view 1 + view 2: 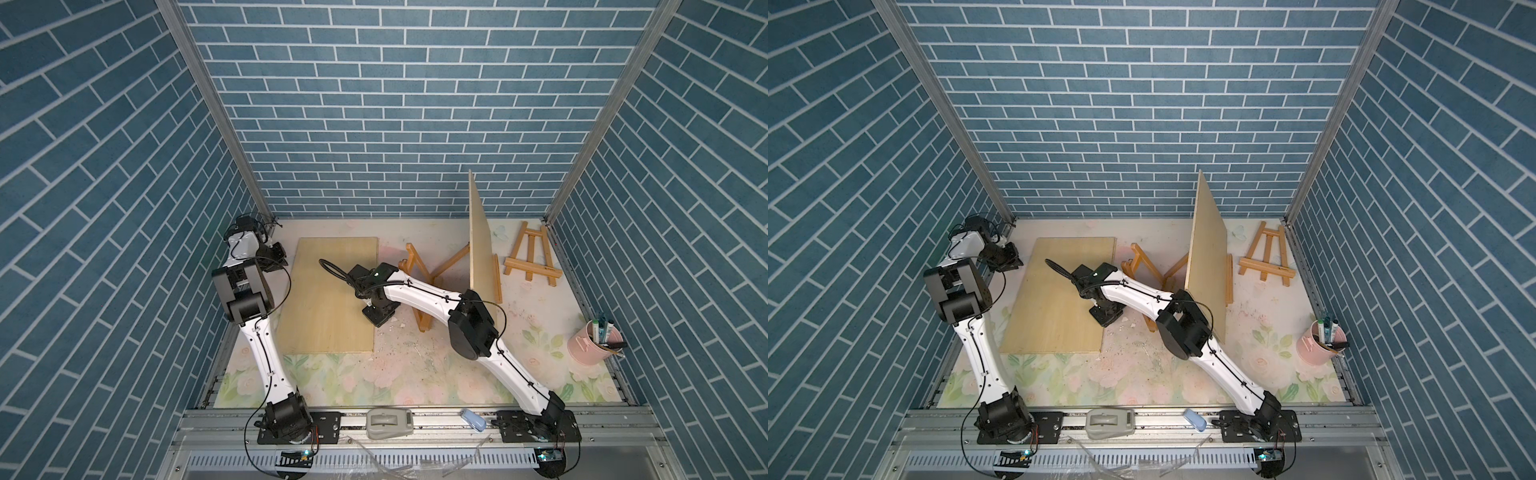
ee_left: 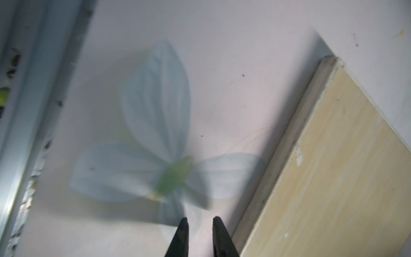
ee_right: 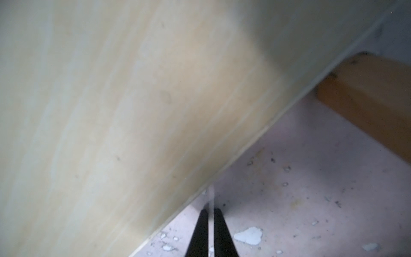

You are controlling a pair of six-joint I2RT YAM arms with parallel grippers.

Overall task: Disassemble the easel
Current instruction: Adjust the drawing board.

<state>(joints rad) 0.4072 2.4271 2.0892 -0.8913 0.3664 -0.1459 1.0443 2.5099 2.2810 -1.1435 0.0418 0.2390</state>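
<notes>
2 robot arms (image 1: 259, 345) (image 1: 424, 293), 2 wooden boards (image 1: 332, 299) (image 1: 481, 241), 2 easels (image 1: 533, 257) (image 1: 407, 265), 1 pink bucket (image 1: 584, 351)

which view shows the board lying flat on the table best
A top view. In both top views the flat board shows nearly whole, its outline clear. The left wrist view catches only one corner of it; the right wrist view gives a close, blurred stretch of its face and one edge.
</notes>
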